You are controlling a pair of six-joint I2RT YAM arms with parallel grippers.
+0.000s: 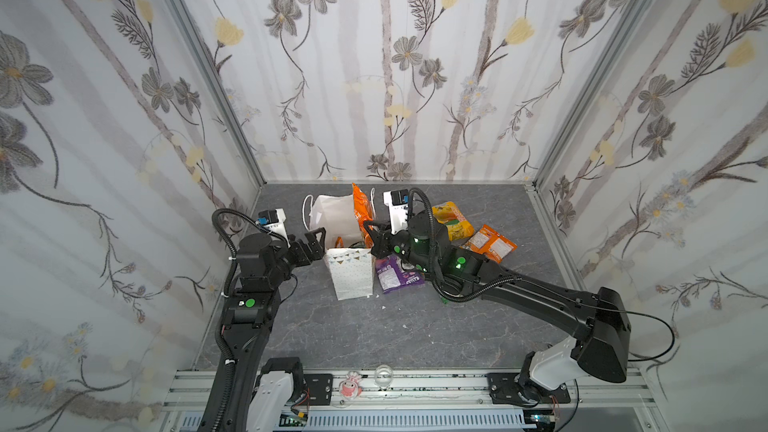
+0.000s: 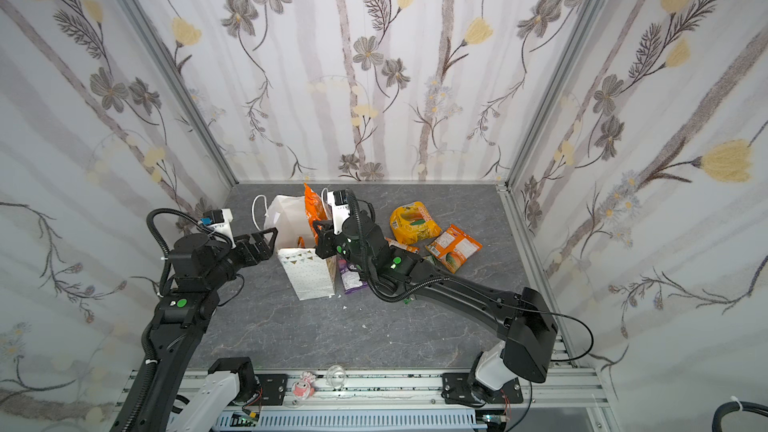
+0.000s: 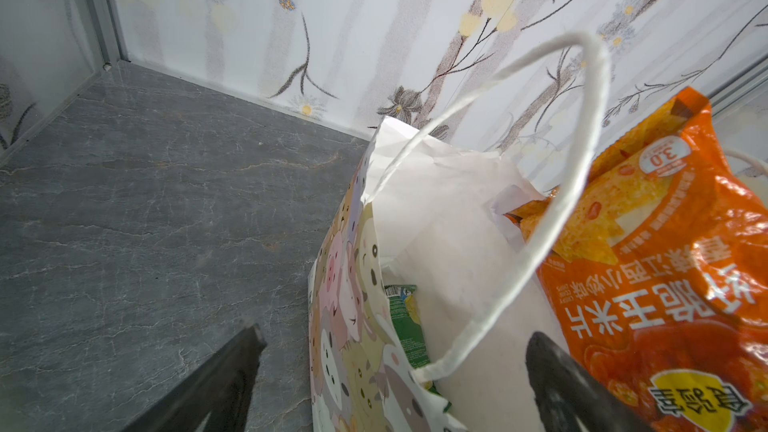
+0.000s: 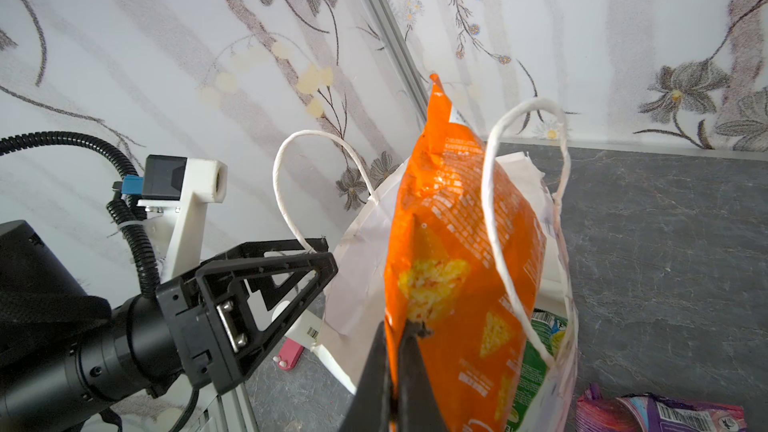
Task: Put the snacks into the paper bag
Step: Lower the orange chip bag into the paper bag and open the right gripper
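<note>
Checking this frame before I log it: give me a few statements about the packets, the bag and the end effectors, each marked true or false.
1. The right end effector is shut on the big orange packet. True.
2. The left end effector is shut on a cord handle. False: its jaws stand open at the rim of the paper bag.
3. The purple packet is inside the paper bag. False: it lies on the table beside the paper bag.
4. A green packet is inside the paper bag. True.
5. The paper bag lies on its side. False: it stands upright.
</note>
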